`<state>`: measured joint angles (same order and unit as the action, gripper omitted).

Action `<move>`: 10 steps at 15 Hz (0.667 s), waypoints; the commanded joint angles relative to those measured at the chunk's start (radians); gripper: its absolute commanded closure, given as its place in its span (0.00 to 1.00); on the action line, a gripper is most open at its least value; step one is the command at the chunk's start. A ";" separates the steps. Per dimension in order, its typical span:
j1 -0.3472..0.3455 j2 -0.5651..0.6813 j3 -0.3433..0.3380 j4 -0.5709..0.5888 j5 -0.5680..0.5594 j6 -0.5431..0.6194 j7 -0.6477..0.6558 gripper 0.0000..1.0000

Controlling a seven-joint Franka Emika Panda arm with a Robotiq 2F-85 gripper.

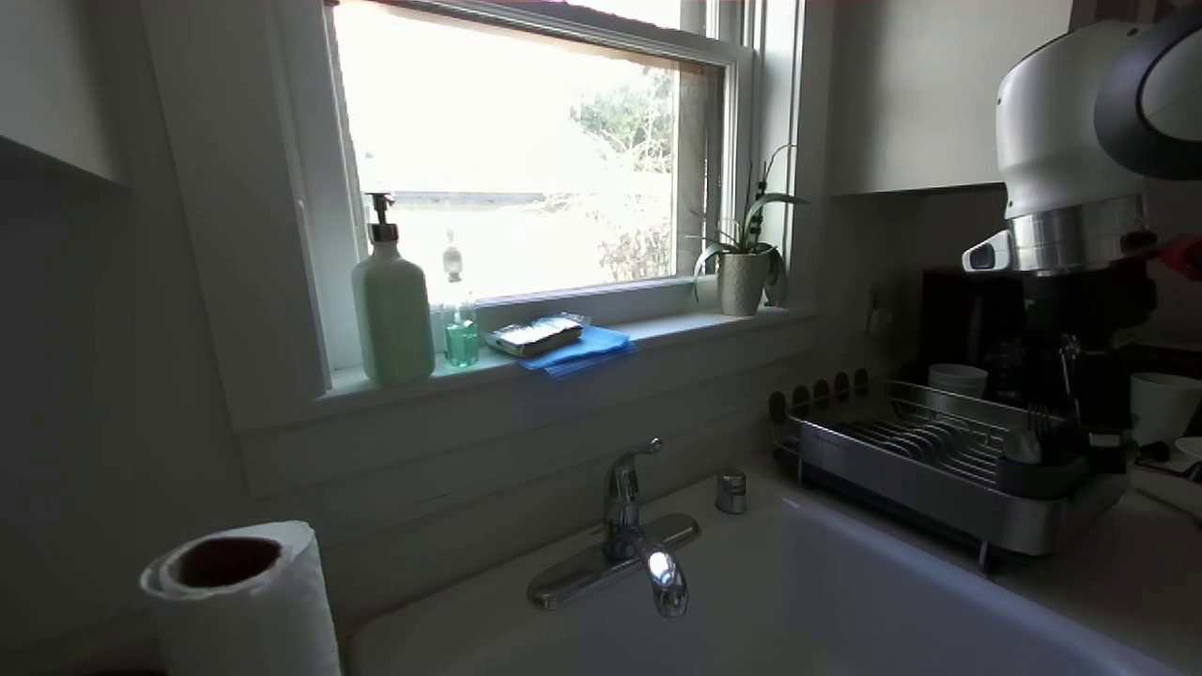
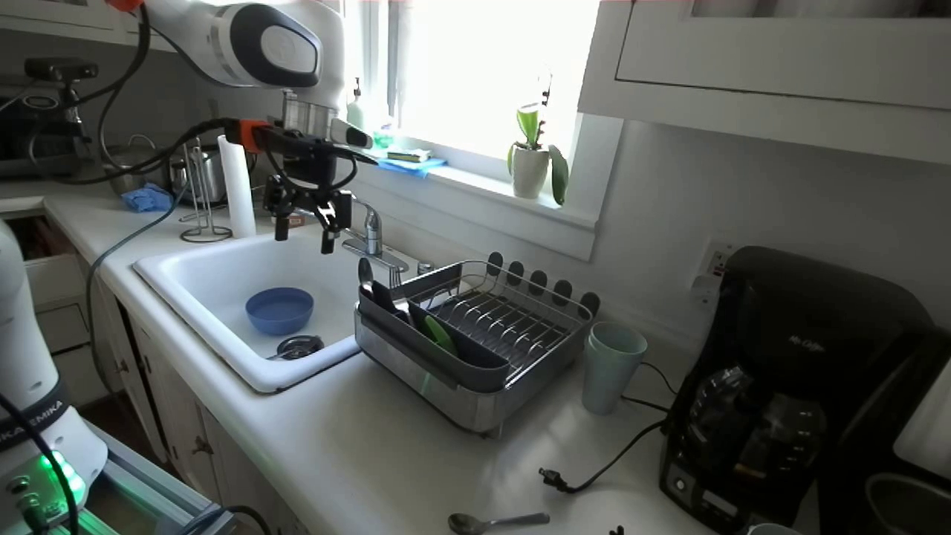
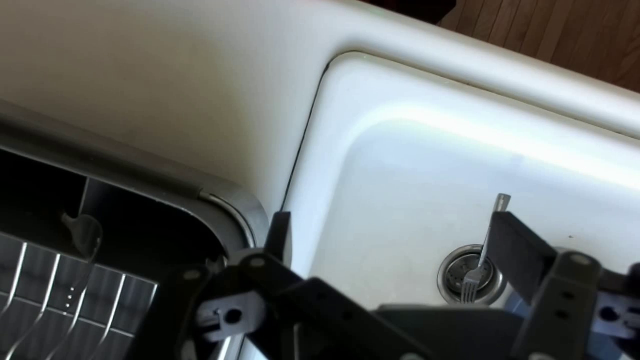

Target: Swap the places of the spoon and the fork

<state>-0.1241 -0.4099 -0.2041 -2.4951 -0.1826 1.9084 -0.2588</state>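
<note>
Fork [image 3: 473, 276]: in the sink [image 3: 390, 215], tines over the drain [image 3: 456, 267], handle running out across the basin floor. Silvery metal, narrow neck, wider towards the handle end.

Spoon [image 2: 487, 526]: flat on the bench [image 2: 401, 446], low in an exterior view, handle towards the coffee maker side. Grey metal, bowl darker than the handle.

Another spoon [image 2: 365, 271] stands bowl-up in the dark caddy [image 2: 416, 345] on the dish rack [image 2: 446, 397]; near it, the upturned tines of another fork [image 2: 394, 277]. Which pair the task means: cannot tell.

Claw [image 2: 304, 238]: jaws spread wide and pointing down, hanging above the sink, grasp unoccupied. In the wrist view the white basin shows through the gap (one jaw crosses part of the fork's handle there, by line of sight).

Blue bowl [image 2: 281, 325]: in the basin, near the drain. Green utensil [image 2: 440, 336]: leaning in the caddy.

Further out: pale cups [image 2: 613, 368], stacked, just beside the rack. Coffee maker [image 2: 817, 312]: front reads "Mr. Coffee". Arm base [image 2: 22, 371]: "KA EMIKA" legible, start of the wording cut off at the picture's edge. Pump bottle [image 1: 392, 310]: pale green, upright on the window sill [image 1: 657, 329].
</note>
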 commanded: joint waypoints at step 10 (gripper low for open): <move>-0.056 0.075 -0.021 -0.035 -0.086 0.297 -0.001 0.16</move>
<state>-0.1679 -0.3763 -0.2171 -2.5251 -0.2662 2.1520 -0.2581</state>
